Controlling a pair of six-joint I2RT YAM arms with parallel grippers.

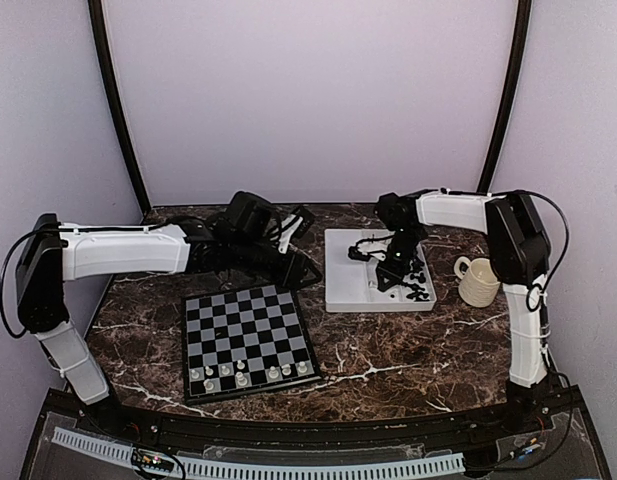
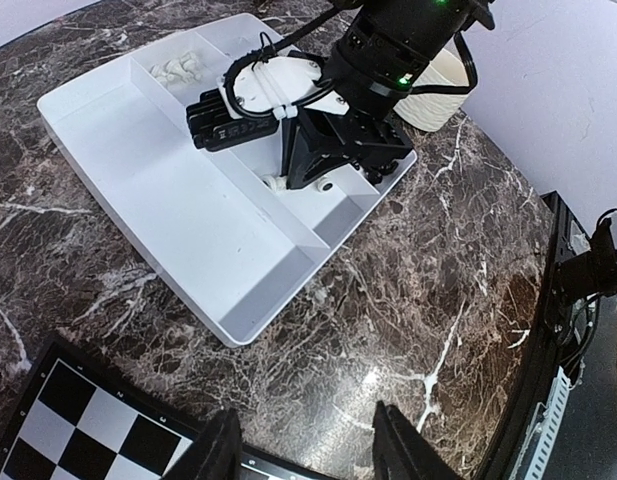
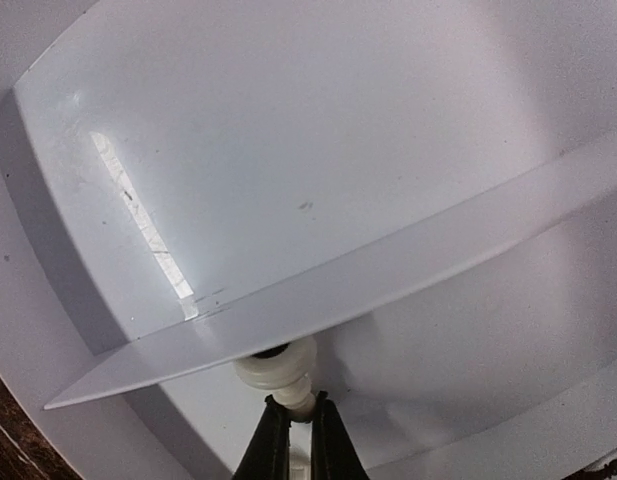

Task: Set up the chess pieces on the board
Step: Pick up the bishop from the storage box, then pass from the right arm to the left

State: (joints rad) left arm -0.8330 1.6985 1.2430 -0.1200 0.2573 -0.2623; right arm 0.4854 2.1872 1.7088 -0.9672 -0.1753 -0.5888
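dark marble table (image 1: 388,350) with board (image 1: 243,320), white tray (image 1: 343,272), cream mug (image 1: 478,281)

Soft, even overhead light with a faint violet cast.
Bright glare streak on the white tray (image 3: 138,215), grey shadow under its divider; pale sheen on the marble table (image 2: 373,385) toward its near edge; top view coarse, chess pieces (image 1: 226,369) mere specks.

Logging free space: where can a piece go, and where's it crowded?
Free: far ranks of the black-and-grey chequered chessboard; left compartment of the white plastic tray. Crowded: board's near edge with white chessmen; tray's right compartment, around the right pincer.
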